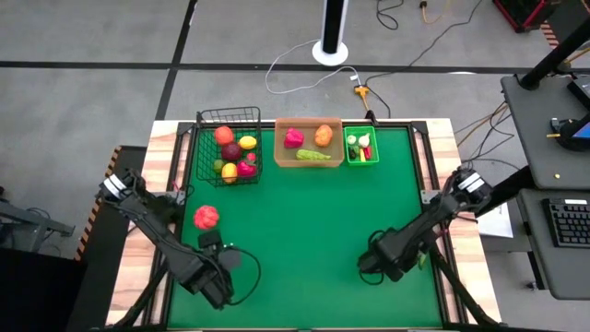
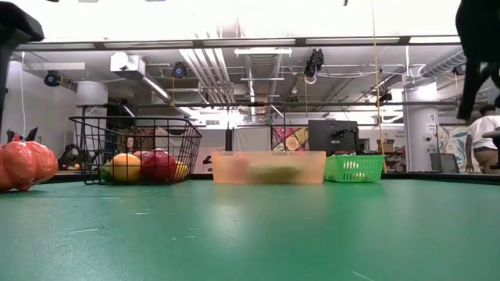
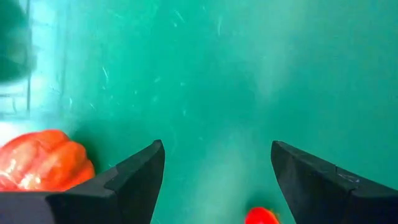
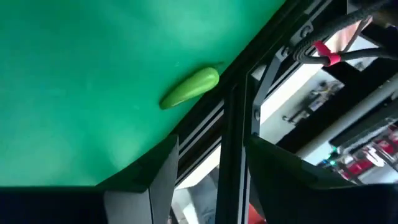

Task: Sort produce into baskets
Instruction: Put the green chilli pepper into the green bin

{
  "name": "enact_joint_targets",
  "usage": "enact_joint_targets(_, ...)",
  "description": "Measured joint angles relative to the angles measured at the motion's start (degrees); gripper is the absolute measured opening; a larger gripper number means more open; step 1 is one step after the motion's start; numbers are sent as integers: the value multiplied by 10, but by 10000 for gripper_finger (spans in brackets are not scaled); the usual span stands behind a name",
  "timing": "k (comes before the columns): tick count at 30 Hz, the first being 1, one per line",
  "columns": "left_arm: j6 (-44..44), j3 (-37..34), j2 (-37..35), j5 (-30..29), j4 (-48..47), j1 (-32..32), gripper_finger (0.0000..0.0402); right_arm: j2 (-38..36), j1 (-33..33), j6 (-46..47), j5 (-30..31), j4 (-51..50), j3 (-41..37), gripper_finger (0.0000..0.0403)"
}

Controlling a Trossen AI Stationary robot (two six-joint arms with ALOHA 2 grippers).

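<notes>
Left gripper hovering, fingers apart, above a small red piece.
Likely light, hard, slippery; pinch across its middle.

No readable text, labels, brand names or numbers appear in any view. The wall poster behind the desk is too blurred to read.

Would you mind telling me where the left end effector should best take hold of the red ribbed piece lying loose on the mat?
Probably from straight above, across its round middle: the red ribbed piece sits alone on the mat, clear of the wire basket.
</notes>
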Motion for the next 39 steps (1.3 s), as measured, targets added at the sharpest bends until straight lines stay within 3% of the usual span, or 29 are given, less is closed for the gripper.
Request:
enact_joint_targets(13, 57, 0, -1, -21, -12, 22, 275, 59, 48, 25, -36, 7, -49, 172)
enact_joint_targets(25, 59, 0, -1, -22, -8, 24, 275, 139, 59, -14, -20, 49, -48, 166)
enact_joint_targets(31, 60, -1, -1, -26, -7, 26, 275, 116, 53, 21, 20, 51, -34, 166)
enact_joint_targets(39, 62, -1, -1, -31, -4, 31, 275, 31, 41, 102, 116, 45, -13, 166)
